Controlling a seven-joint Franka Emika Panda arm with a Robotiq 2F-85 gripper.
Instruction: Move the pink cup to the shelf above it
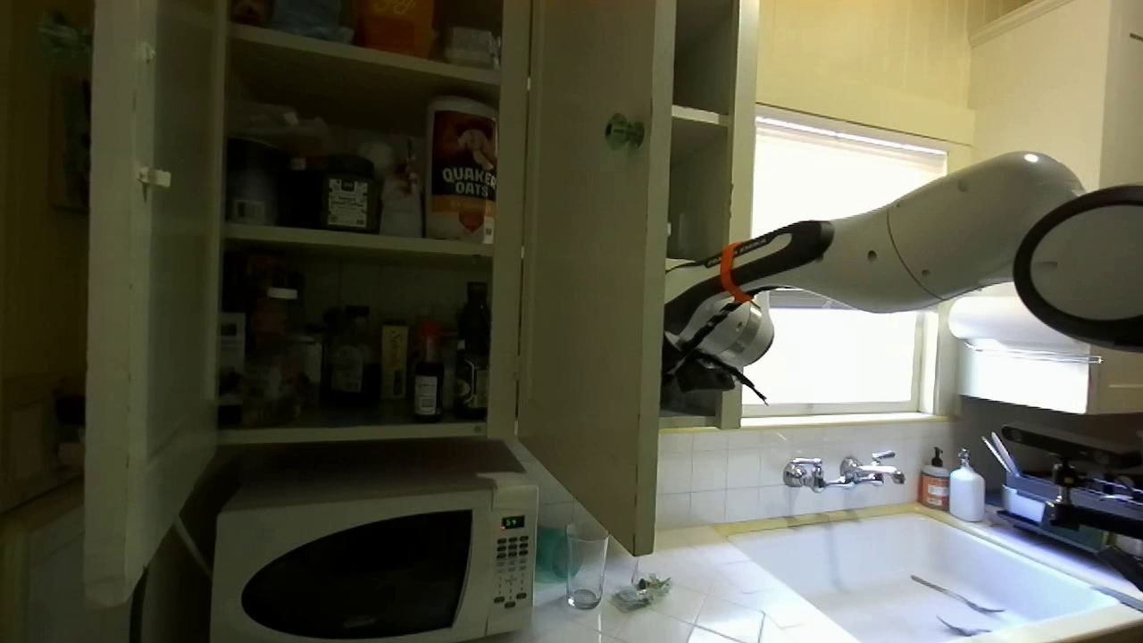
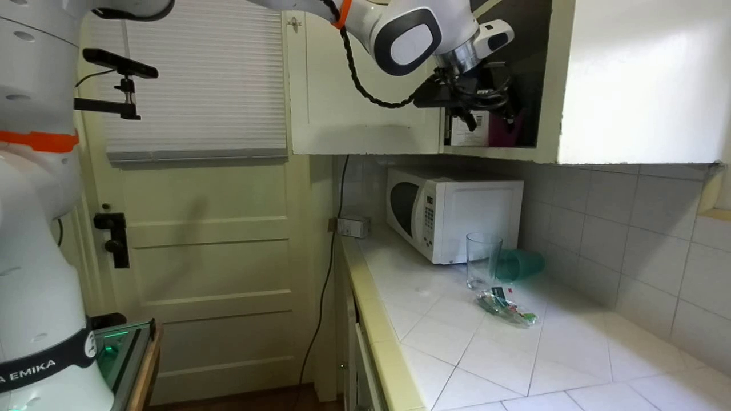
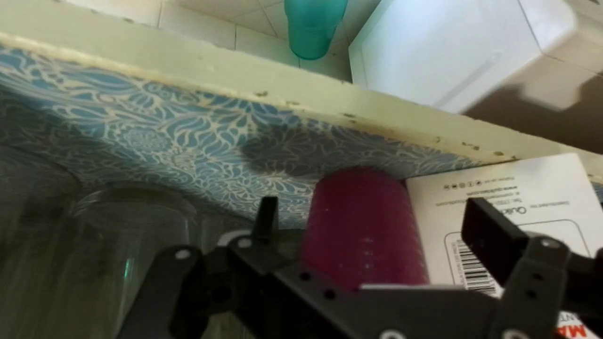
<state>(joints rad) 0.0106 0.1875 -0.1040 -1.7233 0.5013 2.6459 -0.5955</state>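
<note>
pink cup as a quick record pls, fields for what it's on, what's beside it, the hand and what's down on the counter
item: pink cup
resting on: blue patterned liner in an open cabinet
beside it: white box with a barcode on one side, clear glasses on the other
grip: hand open, cup between its jaws in the wrist view; contact cannot be told
below: counter with a teal tumbler on its side, an upright drinking glass and a microwave
status: cup not yet lifted
</note>
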